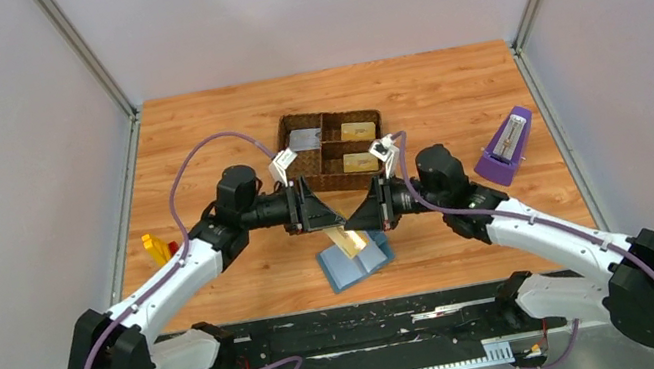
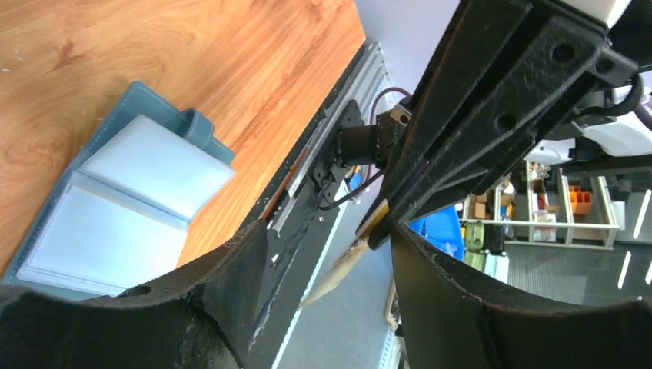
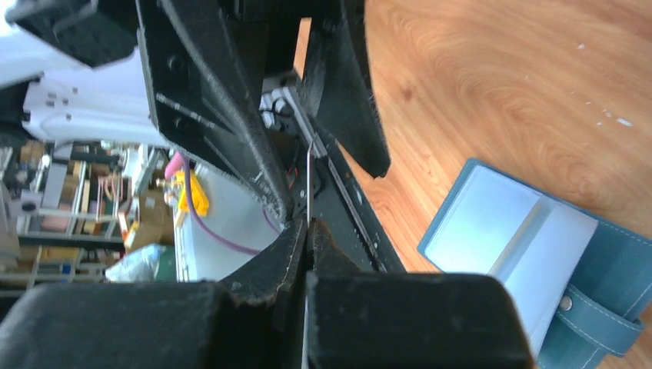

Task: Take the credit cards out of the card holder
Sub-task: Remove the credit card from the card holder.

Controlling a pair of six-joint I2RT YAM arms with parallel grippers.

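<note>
The holder (image 1: 357, 262) lies open on the table (image 1: 222, 132) near its front edge, pale inside up, just under the spot where the two arms meet. Above it a gold card (image 1: 345, 240) hangs tilted, off the holder. The right gripper (image 1: 357, 223) pinches it, and the left gripper (image 1: 334, 221) is nose to nose with it. Behind them sits a tray (image 1: 340, 180) with more cards in its compartments.

From the left wrist, the left gripper (image 2: 330, 238) stands spread, touching nothing. In the gap, the right gripper (image 2: 382, 229) holds the card (image 2: 342, 265) by one end. The holder (image 2: 131, 207) lies flat to the left.

From the right wrist, the right gripper (image 3: 309, 231) is pressed together on the card (image 3: 308, 181), seen edge-on as a thin line. The holder (image 3: 530, 261) lies open at lower right, with its strap showing.
</note>
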